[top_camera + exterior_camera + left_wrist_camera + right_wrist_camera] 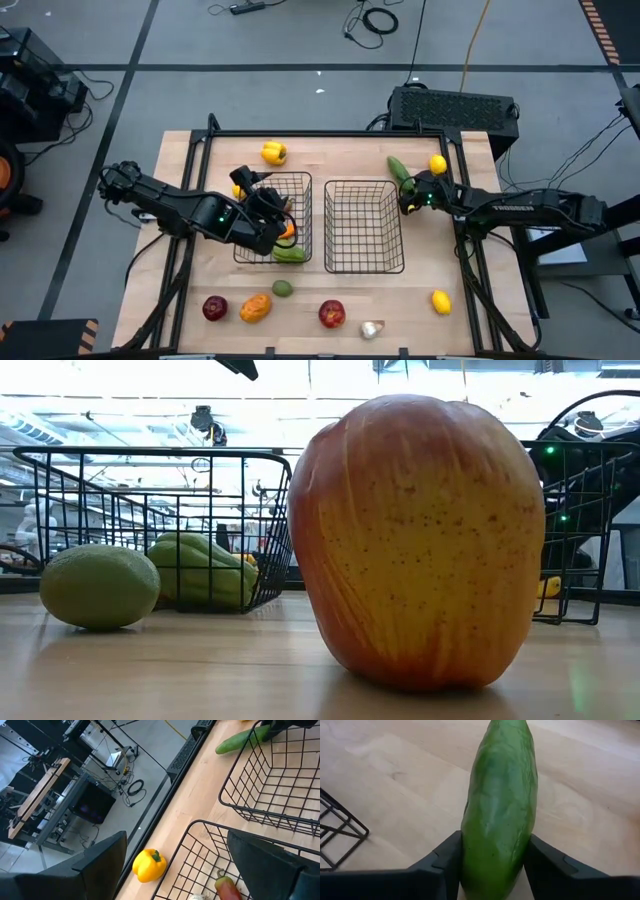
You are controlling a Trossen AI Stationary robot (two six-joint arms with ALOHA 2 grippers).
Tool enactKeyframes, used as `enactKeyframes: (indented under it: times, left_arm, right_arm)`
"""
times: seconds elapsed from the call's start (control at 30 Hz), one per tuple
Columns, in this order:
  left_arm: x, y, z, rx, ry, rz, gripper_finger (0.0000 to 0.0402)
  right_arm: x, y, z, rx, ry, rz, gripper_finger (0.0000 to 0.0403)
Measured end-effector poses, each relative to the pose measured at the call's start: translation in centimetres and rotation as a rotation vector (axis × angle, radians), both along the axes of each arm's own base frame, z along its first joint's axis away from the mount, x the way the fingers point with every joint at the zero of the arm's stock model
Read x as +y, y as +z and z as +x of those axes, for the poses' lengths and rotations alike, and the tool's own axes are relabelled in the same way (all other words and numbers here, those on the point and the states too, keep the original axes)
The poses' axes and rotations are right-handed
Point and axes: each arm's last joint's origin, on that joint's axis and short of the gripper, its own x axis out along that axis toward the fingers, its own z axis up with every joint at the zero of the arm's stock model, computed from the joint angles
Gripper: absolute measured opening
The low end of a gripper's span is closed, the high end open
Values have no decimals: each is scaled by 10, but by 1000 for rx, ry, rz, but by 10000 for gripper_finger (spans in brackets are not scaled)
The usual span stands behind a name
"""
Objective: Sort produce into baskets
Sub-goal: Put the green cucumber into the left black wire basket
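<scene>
Cucumber (501, 815) pickup is in hand: your right end effector (410, 196) is pinching it, both fingers pressing against its sides while it is lying on the tabletop (350, 292) just beside the right basket (364, 226). Your left end effector (262, 205) is hovering over the left basket (268, 222) with fingers spread and carrying nothing; that basket is already holding a green pepper (205, 572). In my judgement, you are next needing a clean lift, high enough to clear the wire rim, before crossing over a basket. Apples, a lemon and a garlic bulb (371, 328) are awaiting sorting along the near edge.
</scene>
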Motion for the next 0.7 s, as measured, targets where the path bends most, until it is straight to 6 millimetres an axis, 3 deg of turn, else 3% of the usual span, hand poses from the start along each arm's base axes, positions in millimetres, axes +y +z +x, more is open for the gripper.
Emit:
enactKeyframes:
  times: [0.27, 0.7]
  left_arm:
    - [0, 0, 0, 0, 0, 0, 350]
    - [0, 0, 0, 3, 0, 1, 350]
  right_arm:
    - [-6, 24, 13, -46, 11, -37, 172]
    - [-16, 104, 28, 131, 24, -142, 172]
